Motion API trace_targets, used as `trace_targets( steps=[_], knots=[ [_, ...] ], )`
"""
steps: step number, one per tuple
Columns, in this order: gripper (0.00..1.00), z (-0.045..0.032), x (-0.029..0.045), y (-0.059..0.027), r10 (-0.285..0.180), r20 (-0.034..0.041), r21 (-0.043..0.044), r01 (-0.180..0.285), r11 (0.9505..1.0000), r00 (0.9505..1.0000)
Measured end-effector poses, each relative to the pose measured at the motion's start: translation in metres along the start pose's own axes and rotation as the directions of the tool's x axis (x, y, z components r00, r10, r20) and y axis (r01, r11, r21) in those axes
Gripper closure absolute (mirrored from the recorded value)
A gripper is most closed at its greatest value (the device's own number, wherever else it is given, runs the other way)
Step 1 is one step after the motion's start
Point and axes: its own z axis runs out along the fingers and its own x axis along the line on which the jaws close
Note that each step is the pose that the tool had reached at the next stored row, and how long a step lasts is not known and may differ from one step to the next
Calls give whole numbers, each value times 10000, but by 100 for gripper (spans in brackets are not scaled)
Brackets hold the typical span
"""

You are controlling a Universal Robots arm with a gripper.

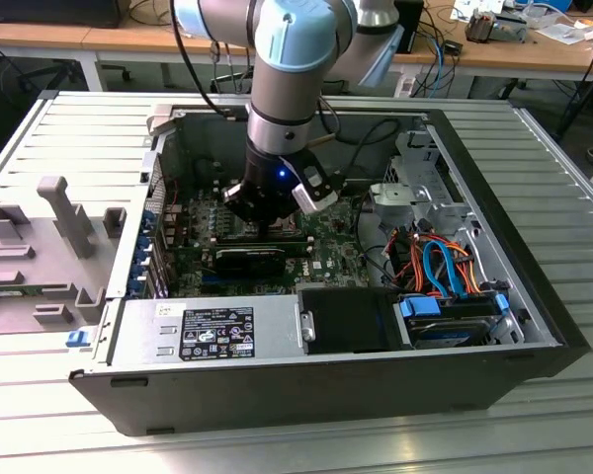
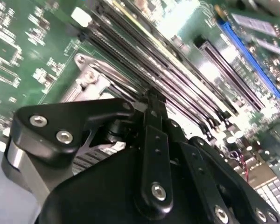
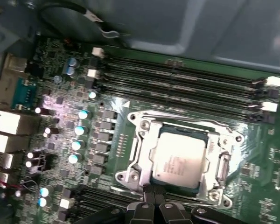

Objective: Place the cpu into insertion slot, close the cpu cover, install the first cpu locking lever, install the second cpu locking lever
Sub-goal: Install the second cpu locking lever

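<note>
In the first wrist view the cpu (image 3: 177, 158), a square chip with a silver-grey top, lies flat in the insertion slot (image 3: 129, 176) on the green motherboard. The cpu cover (image 3: 144, 140), a silver frame, lies down around the chip, whose top shows through its window. My gripper (image 3: 154, 189) stands at the socket's edge with its two black fingers pressed together and nothing visible between them. The second wrist view shows the gripper (image 2: 151, 95) tips joined beside a silver corner of the socket (image 2: 91, 77). In the exterior view the gripper (image 1: 264, 225) reaches down inside the open computer case.
Long black memory slots (image 3: 177, 79) run beside the socket. A power supply (image 1: 212, 331) fills the case's near side, and a drive bay with blue and orange cables (image 1: 445, 267) sits at the exterior view's right. Grey fixtures (image 1: 64, 212) stand outside the case (image 1: 534, 296) at the left.
</note>
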Motion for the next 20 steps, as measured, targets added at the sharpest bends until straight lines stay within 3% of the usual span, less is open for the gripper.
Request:
trace_targets(
  steps=[7, 8, 10, 15, 20],
  knots=[
    [89, -32, -156, -31, 3, -82, -18, -3, 10000, 10000],
    [89, -47, -161, -30, 4, -81, -20, -4, 10000, 10000],
    [89, -187, -149, -22, 16, -83, -21, -16, 10000, 10000],
    [89, -348, -132, -16, 116, -80, -31, -116, 9999, 9999],
    [89, -402, -126, -14, 129, -78, -33, -129, 9999, 9999]
  ],
)
